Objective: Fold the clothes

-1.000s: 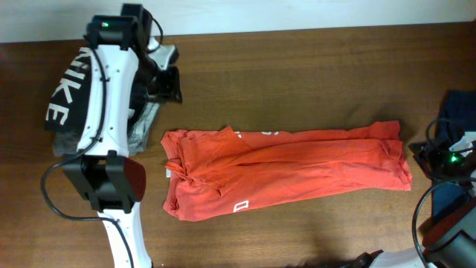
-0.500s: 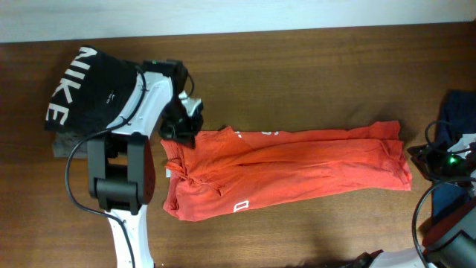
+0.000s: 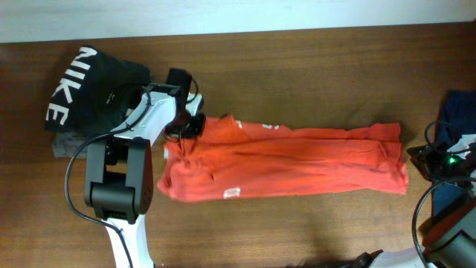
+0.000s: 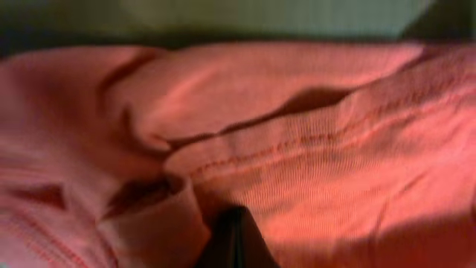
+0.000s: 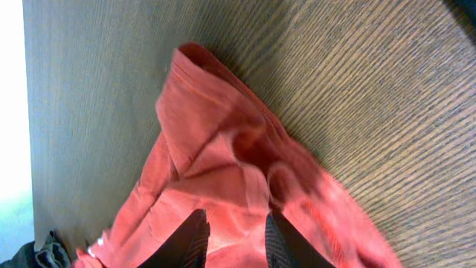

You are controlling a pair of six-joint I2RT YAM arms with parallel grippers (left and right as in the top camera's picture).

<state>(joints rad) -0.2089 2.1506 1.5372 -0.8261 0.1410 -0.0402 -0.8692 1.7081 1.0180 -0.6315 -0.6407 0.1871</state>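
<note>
The red-orange T-shirt (image 3: 297, 160) lies in a long band across the middle of the wooden table (image 3: 297, 67), with white lettering near its top left and a white label near its front edge. My left gripper (image 3: 190, 123) is at the shirt's upper left corner. In the left wrist view the shirt (image 4: 312, 149) fills the frame and the dark fingertips (image 4: 234, 242) are pressed together in the fabric. My right gripper (image 3: 420, 158) sits at the shirt's right end. In the right wrist view its fingers (image 5: 234, 242) are spread over the shirt (image 5: 223, 149).
A black garment with white NIKE letters (image 3: 82, 82) lies at the back left on a grey garment (image 3: 65, 145). Dark blue cloth (image 3: 461, 108) lies at the right edge. Cables run by both arm bases.
My left arm swung from over the black garment down to the shirt's upper left corner. The shirt's left end has shifted and folded, so it is narrower. The right arm has not moved.
</note>
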